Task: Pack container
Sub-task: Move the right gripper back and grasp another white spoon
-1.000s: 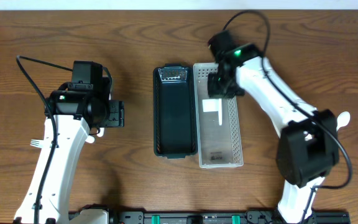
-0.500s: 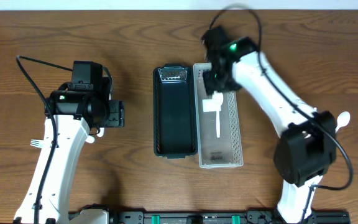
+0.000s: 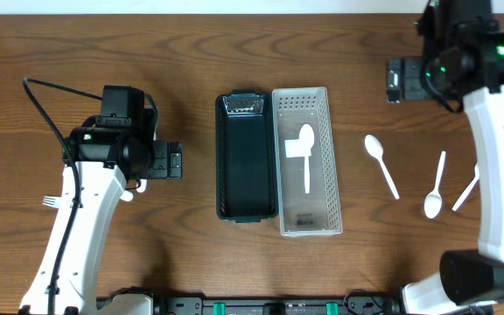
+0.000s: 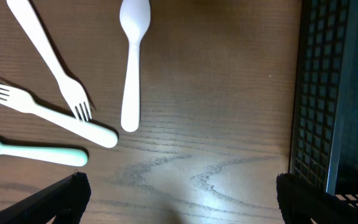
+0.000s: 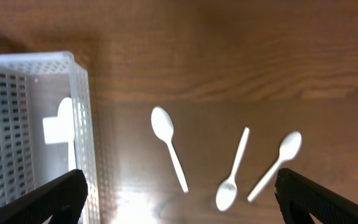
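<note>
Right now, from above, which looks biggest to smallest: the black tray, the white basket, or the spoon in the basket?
1. white basket, slightly longer and wider
2. black tray, a close second
3. spoon in the basket, by far the smallest

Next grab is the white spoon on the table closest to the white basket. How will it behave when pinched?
The spoon looks like thin plastic, so probably very light and slightly flexible. Lying flat on the smooth wooden table, it will likely skid if nudged sideways rather than lift. Its narrow handle may twist in a loose pinch.
</note>
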### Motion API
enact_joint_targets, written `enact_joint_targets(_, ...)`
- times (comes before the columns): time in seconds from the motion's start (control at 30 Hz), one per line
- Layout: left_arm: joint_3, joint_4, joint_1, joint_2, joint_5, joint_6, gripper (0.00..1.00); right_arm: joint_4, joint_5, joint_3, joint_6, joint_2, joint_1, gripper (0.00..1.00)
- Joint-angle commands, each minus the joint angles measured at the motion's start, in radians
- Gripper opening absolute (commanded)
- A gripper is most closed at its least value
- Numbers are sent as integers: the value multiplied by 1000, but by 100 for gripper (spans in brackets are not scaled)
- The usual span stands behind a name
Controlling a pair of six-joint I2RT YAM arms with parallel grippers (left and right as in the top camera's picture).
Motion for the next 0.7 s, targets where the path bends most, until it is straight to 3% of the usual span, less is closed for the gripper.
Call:
enact_joint_targets(0.0,19,-2,-1,5,-12,6,98,-41,-2,-31,-23,-87,-5,99)
enact_joint_targets(0.13,19,5,-1,5,-12,6,98,-58,-12,-154,-23,-209,4,99)
enact_joint_targets(0.33,19,33,-1,5,-12,5,98,-30,-12,-527,-24,-412,4,99)
enact_joint_targets(0.5,19,44,-1,5,-12,6,98,160,-55,-804,-132,-456,3,99)
enact_joint_targets(0.67,19,47,-1,5,-12,5,98,355,-71,-906,-271,-373,-9,99)
